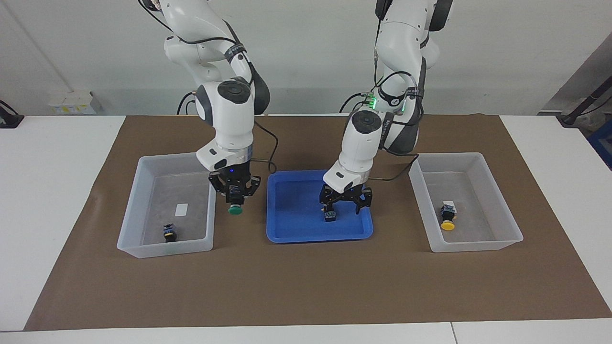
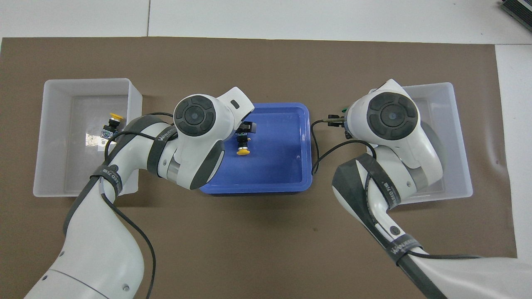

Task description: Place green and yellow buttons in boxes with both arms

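The right tool (image 1: 235, 190) hangs in the air over the gap between the blue tray (image 1: 291, 234) and the bin at the right arm's end (image 1: 143, 205), just by that bin's inner wall. Its fingers are clamped on a green button (image 1: 234, 208), cap pointing down, clear of the brown mat (image 1: 306, 282). In the overhead view the right arm's wrist hides nearly all of this; only a sliver of green (image 2: 344, 109) peeks out at nine o'clock from the wrist.

Over at the left tool (image 1: 345, 203), it is in the air above the tray with fingers spread wide, and one finger is at a yellow button (image 1: 330, 216). I cannot tell whether it is touching. From overhead that button (image 2: 242, 146) lies with its yellow cap toward six o'clock, sitting toward the left arm's side of the tray (image 2: 291, 182).

The bin at the right arm's end has a button lying on its floor (image 1: 169, 233), at about seven o'clock from the white label (image 1: 182, 209); its cap colour is hard to read from here.

The bin at the left arm's end (image 1: 497, 239) holds a yellow button (image 1: 448, 219), its body touching the label. Overhead, it (image 2: 111, 123) lies at about one o'clock from the label in that bin (image 2: 54, 137).

All of it rests on the mat across the white worktop (image 1: 57, 191).
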Robot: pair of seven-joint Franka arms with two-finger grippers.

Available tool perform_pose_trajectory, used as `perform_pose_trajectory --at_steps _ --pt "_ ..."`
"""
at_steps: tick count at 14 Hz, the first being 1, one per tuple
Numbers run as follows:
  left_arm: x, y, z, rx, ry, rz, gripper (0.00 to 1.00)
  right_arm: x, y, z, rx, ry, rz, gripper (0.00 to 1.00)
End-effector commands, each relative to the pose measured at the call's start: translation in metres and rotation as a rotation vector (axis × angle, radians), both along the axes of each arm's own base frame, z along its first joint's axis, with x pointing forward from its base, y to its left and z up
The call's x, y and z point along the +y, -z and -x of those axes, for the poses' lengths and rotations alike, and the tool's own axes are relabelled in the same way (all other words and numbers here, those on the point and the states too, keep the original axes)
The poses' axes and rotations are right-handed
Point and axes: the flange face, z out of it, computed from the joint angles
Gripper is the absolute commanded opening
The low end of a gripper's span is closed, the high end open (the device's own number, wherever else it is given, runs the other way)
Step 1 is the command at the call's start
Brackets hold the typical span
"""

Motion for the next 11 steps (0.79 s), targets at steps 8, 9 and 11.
perform_pose_trajectory --at_steps 8,9,11 --pt "-0.022 0.038 0.027 0.011 0.092 -0.027 1.0 -0.096 0.007 -0.012 0.089 -0.091 -0.001 0.0" --pt "-0.023 0.04 0.03 0.014 0.102 -0.03 1.0 -0.106 0.009 -0.014 0.094 -0.046 -0.055 0.0" --pt "-0.023 0.042 0.032 0.014 0.105 -0.03 1.0 -0.123 0.022 -0.021 0.087 -0.053 -0.093 0.0"
